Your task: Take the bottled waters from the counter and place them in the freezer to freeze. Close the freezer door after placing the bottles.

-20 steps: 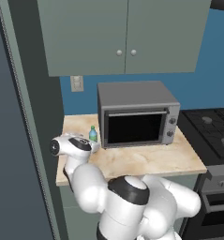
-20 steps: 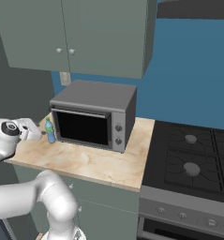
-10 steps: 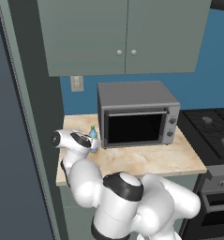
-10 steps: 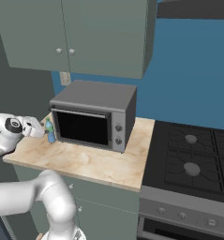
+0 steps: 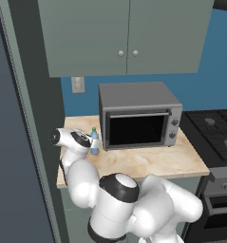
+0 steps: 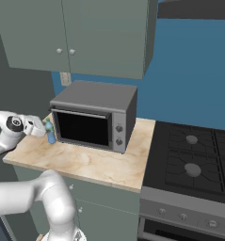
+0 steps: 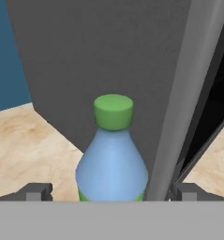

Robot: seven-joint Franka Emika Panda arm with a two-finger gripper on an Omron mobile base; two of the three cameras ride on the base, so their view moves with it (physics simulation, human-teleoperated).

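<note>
As the tool (image 7: 111, 192) gapes, the blue bottle (image 7: 112, 161) stands upright, green-capped.

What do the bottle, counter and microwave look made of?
Bottle: translucent light blue plastic, smooth, with an opaque matte green cap.
Counter: beige stone by its marbled veining, probably polished; could be laminate.
Microwave: grey metal-looking shell, matte, with a dark glassy door; a painted finish can't be ruled out.

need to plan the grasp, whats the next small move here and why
Probably close the fingers. In the hand view the open gripper has a fingertip on either side of the light blue bottle, which stands upright on the counter beside the toaster oven.
</note>
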